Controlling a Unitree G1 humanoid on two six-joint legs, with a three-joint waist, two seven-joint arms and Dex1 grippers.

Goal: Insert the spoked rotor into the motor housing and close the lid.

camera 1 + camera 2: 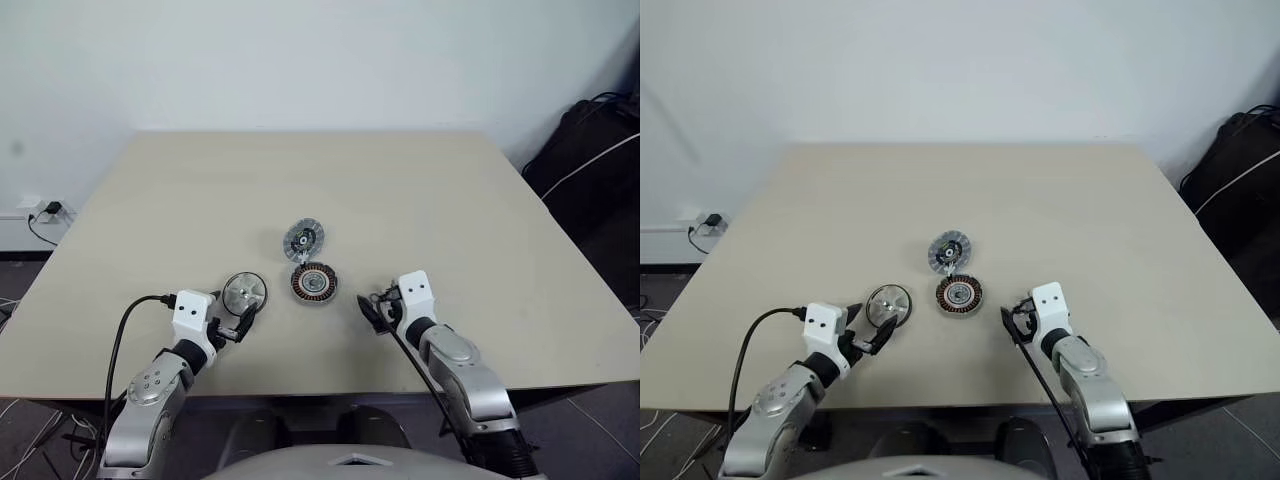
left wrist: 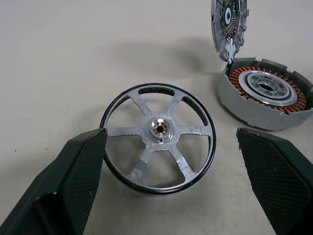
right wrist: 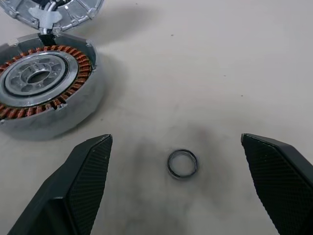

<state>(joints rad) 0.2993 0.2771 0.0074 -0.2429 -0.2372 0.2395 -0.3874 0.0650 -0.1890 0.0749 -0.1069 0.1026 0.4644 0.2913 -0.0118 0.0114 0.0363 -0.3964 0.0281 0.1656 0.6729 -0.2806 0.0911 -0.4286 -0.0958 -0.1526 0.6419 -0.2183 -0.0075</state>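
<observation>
The spoked rotor (image 2: 159,138) lies flat on the table, a silver wheel with a thin dark rim. My left gripper (image 2: 171,133) is open just in front of it, one finger off each side of the rim, touching nothing. To the rotor's right stands the motor housing (image 1: 314,283), its copper windings showing around a silvery centre. The lid (image 1: 303,240) stands tipped open at the housing's far edge. My right gripper (image 3: 177,138) is open to the right of the housing (image 3: 44,88), low over the table with nothing held.
A tiny loose dark ring (image 3: 182,163) lies on the beige table (image 1: 480,220) between my right gripper's fingers. A dark bag (image 1: 590,150) sits on the floor off the table's right side. A wall socket with a cable (image 1: 45,212) is at the left.
</observation>
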